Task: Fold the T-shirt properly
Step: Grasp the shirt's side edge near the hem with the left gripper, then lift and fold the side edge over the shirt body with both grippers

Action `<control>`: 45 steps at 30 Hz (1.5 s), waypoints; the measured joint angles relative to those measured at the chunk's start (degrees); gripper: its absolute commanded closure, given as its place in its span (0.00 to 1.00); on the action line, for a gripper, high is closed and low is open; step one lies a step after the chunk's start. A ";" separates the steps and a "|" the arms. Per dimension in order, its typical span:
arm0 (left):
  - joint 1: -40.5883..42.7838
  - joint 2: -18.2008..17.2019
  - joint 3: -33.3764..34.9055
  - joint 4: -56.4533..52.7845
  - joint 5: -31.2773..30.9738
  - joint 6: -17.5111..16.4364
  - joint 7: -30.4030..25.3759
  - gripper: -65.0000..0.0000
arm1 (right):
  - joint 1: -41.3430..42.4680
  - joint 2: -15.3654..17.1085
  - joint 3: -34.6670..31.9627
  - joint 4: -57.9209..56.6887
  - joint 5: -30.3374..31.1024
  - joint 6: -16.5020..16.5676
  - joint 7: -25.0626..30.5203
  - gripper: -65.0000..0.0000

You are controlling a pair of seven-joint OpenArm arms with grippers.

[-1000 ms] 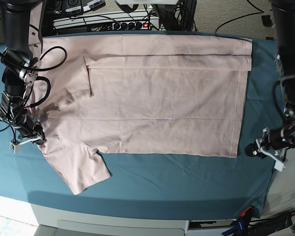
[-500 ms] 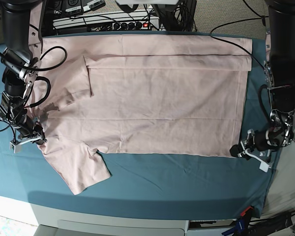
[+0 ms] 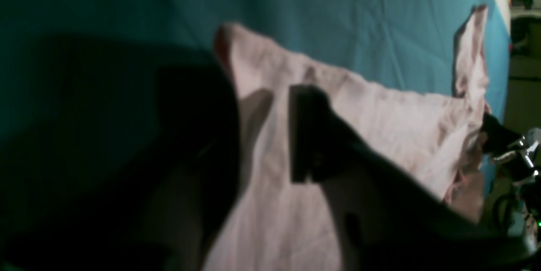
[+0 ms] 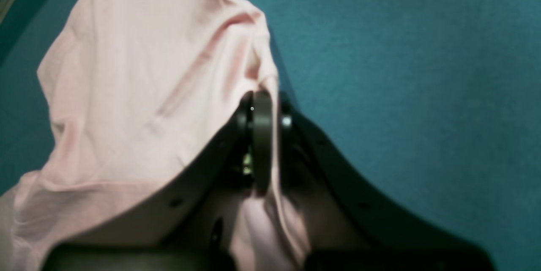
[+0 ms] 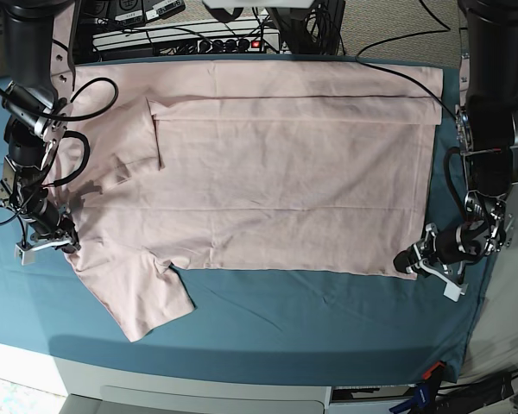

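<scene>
The pale pink T-shirt lies spread flat on the teal sheet, its top edge folded down and one sleeve sticking out at the front left. My right gripper is at the shirt's left edge. In the right wrist view the right gripper is shut on a pinched fold of the T-shirt. My left gripper is at the shirt's front right hem corner. In the left wrist view the left gripper straddles that corner of the T-shirt, jaws apart with cloth between them.
The teal sheet covers the table almost to its front edge. A power strip and cables sit behind the shirt. A black cable runs over the shirt's back right corner.
My left gripper has moved left across the teal sheet onto the shirt's hem corner, and its jaws have narrowed. The right gripper keeps its hold and has barely shifted.
</scene>
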 measured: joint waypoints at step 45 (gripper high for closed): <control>11.72 -10.99 0.13 13.18 -32.98 -10.60 32.24 1.00 | -30.40 8.35 -0.28 50.12 28.59 7.39 -27.56 1.00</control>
